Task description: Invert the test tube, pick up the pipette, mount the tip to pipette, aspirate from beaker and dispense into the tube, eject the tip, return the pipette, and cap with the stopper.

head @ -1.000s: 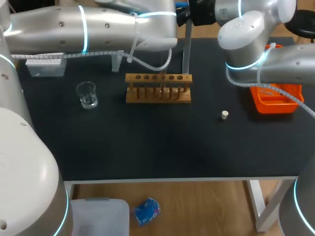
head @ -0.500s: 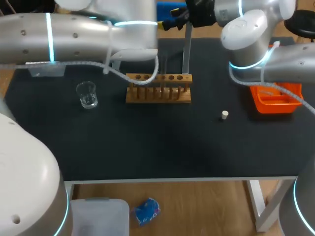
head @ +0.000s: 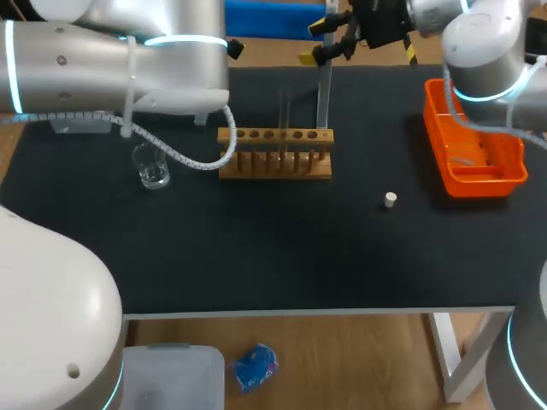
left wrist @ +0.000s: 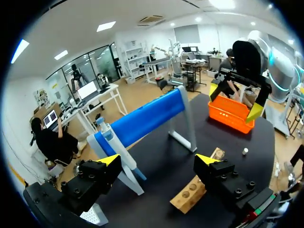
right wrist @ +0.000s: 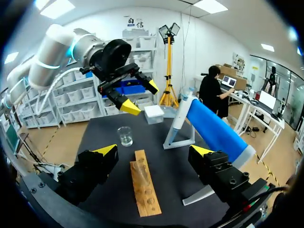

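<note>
Presently the tall clear glass test tube [head: 323, 85] stands upright in the wooden rack [head: 273, 164], nearest the spread right claw [head: 318, 41].

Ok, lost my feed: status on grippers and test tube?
Left gripper open, empty. Right gripper open, empty, high over the rack. Test tube upright in rack's middle hole. Nothing seen in the way.

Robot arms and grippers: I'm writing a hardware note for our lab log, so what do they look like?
The left arm and right arm are thick, rounded silver-grey tubes with glowing cyan rings at the joints and white spiral-wrapped cables tied alongside. The left gripper and right gripper each have two blocky black fingers with screw heads and bright yellow wedge-shaped tips.
</note>
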